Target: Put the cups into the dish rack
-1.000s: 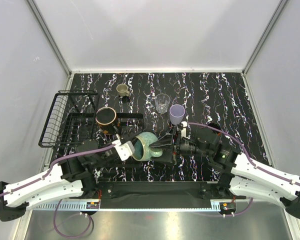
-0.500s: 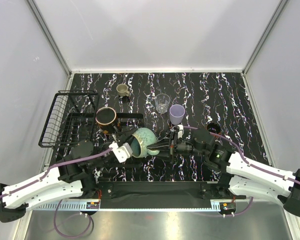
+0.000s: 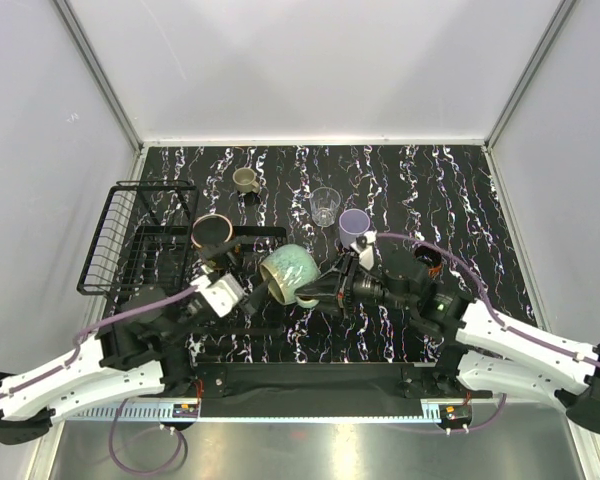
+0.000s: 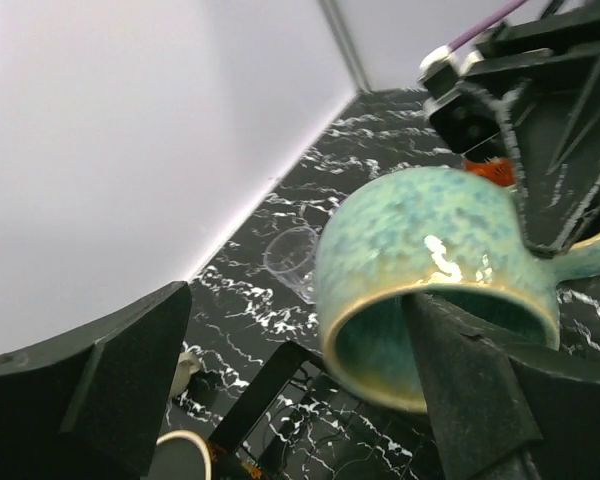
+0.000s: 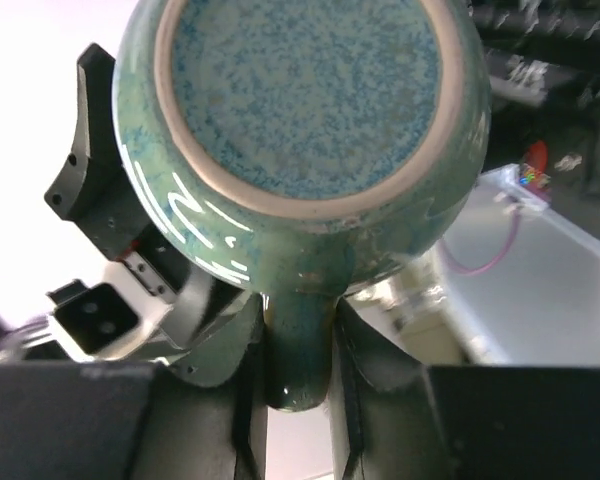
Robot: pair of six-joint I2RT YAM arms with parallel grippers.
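While the right end effector grips one teal mug, five cups stand.

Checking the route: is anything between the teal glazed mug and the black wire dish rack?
Yes: the open left end effector, beside the teal glazed mug; a dark copper-rimmed mug stands at the dish rack.

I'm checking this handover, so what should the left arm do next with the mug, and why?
Probably draw the left fingers back, clear of the mug. They stand open on either side of its rim, gripping nothing, while the right fingers pinch its handle and hold it off the table.
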